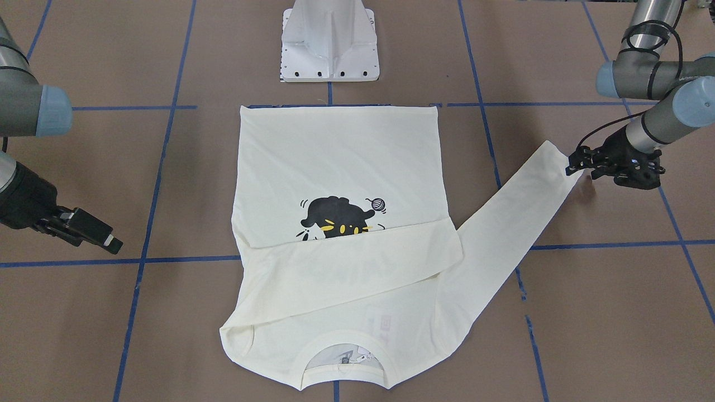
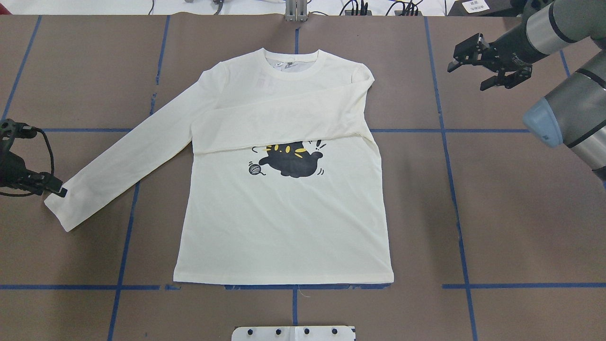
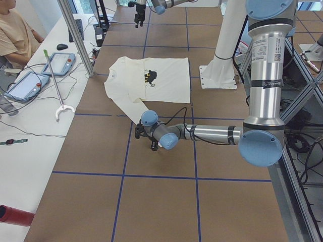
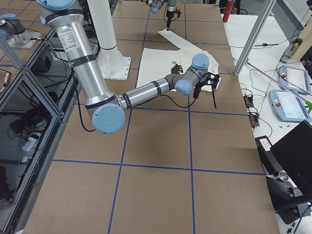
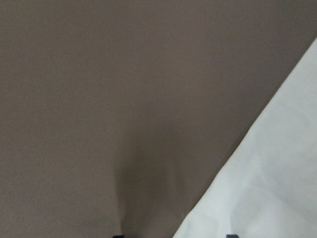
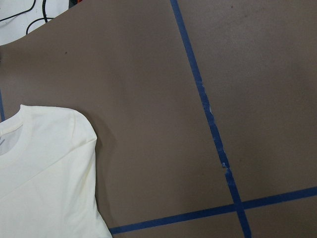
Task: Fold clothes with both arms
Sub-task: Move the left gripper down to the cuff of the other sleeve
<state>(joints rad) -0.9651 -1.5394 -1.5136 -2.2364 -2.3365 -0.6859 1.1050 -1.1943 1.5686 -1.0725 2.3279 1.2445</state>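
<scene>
The cream shirt (image 2: 284,222) lies flat, cat print (image 2: 291,158) up, collar at the far side. One sleeve (image 2: 284,123) is folded across the chest, above the print. The other sleeve (image 2: 118,166) stretches out towards my left. My left gripper (image 2: 60,192) sits low at that sleeve's cuff (image 1: 558,153). In the left wrist view its tips stand wide apart, open, with the cuff edge (image 5: 267,173) between them. My right gripper (image 2: 468,76) is open and empty, above the bare table to the right of the shirt's shoulder (image 6: 44,168).
The white pedestal base (image 1: 329,42) stands just behind the shirt's hem. Blue tape lines (image 2: 450,166) grid the brown table. A side table with tablets (image 3: 30,83) and cables runs along the far edge.
</scene>
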